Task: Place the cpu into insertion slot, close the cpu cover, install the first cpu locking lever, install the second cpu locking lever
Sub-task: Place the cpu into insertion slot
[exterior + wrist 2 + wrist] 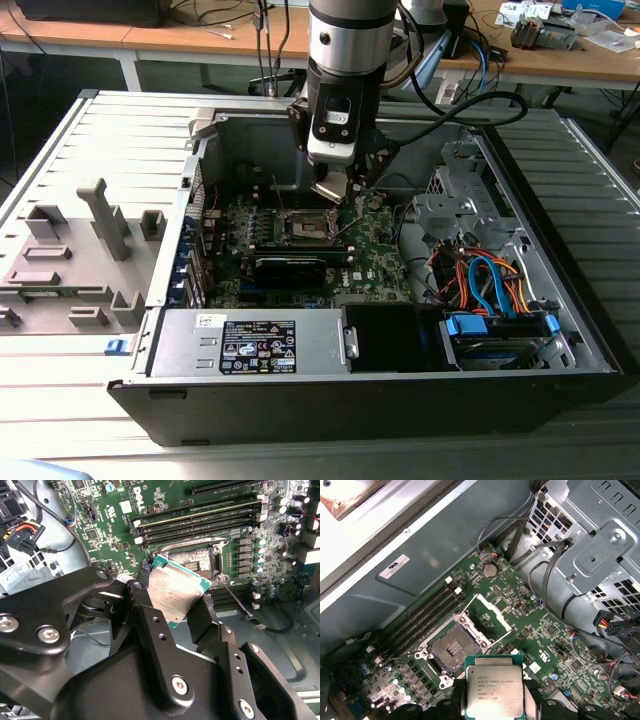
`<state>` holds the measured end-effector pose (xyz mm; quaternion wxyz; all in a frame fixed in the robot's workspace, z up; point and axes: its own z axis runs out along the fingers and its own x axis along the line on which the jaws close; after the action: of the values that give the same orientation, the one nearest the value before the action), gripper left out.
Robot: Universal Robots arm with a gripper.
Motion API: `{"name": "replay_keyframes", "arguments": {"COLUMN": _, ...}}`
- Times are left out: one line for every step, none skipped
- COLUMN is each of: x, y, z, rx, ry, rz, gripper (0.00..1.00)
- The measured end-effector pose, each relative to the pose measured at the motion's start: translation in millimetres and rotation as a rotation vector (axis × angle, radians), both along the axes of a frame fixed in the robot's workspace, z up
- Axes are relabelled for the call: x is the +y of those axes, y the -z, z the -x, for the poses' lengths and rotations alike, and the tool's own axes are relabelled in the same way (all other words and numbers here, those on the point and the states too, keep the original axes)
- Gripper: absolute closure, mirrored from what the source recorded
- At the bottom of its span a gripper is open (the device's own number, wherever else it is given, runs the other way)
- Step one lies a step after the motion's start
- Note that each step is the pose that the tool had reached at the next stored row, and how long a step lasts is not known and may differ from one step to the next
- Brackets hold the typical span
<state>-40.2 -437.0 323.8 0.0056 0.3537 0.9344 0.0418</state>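
Wooden workbenches strewn with cables stand behind a ribbed grey table [60, 150] bearing an open computer case [400, 400]; on its green motherboard [375, 250] the insertion slot [454, 649] lies bare, the cpu cover [489, 616] swung open beside it; near the slot, raised off the board, the gripper [172, 602] clamps the cpu [494, 692] by its edges.

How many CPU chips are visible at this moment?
1. The cpu is gripped in the tool, held over the green board near the insertion slot, whose dark centre is bare. The tool's body covers part of the board, so another could be hidden.
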Motion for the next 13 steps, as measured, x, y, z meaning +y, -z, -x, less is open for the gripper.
{"name": "replay_keyframes", "arguments": {"x": 0.0, "y": 0.0, "z": 0.0, "rx": 0.0, "ry": 0.001, "rz": 0.0, "gripper": 0.45}}
{"name": "replay_keyframes", "arguments": {"x": 0.0, "y": 0.0, "z": 0.0, "rx": 0.0001, "ry": 0.002, "rz": 0.0001, "gripper": 0.45}}
{"name": "replay_keyframes", "arguments": {"x": 0.0, "y": 0.0, "z": 0.0, "rx": 0.0, "ry": 0.003, "rz": 0.0001, "gripper": 0.45}}
{"name": "replay_keyframes", "arguments": {"x": 0.0, "y": 0.0, "z": 0.0, "rx": 0.0001, "ry": 0.004, "rz": 0.0, "gripper": 0.45}}
{"name": "replay_keyframes", "arguments": {"x": 0.0, "y": 0.0, "z": 0.0, "rx": 0.0001, "ry": 0.005, "rz": 0.0, "gripper": 0.45}}
{"name": "replay_keyframes", "arguments": {"x": 0.0, "y": 0.0, "z": 0.0, "rx": 0.0, "ry": 0.005, "rz": 0.0, "gripper": 0.45}}
{"name": "replay_keyframes", "arguments": {"x": 0.0, "y": 0.0, "z": 0.0, "rx": 0.0, "ry": 0.006, "rz": 0.0, "gripper": 0.45}}
{"name": "replay_keyframes", "arguments": {"x": 0.0, "y": 0.0, "z": 0.0, "rx": 0.0, "ry": 0.007, "rz": 0.0, "gripper": 0.45}}
{"name": "replay_keyframes", "arguments": {"x": 0.0, "y": 0.0, "z": 0.0, "rx": 0.0001, "ry": 0.009, "rz": 0.0, "gripper": 0.45}}
{"name": "replay_keyframes", "arguments": {"x": 0.0, "y": 0.0, "z": 0.0, "rx": 0.0001, "ry": 0.009, "rz": 0.0, "gripper": 0.45}}
{"name": "replay_keyframes", "arguments": {"x": 0.0, "y": 0.0, "z": 0.0, "rx": 0.0, "ry": 0.01, "rz": 0.0, "gripper": 0.45}}
{"name": "replay_keyframes", "arguments": {"x": 0.0, "y": 0.0, "z": 0.0, "rx": 0.0, "ry": 0.011, "rz": 0.0, "gripper": 0.45}}
{"name": "replay_keyframes", "arguments": {"x": 0.0, "y": 0.0, "z": 0.0, "rx": 0.0, "ry": 0.012, "rz": 0.0, "gripper": 0.45}}
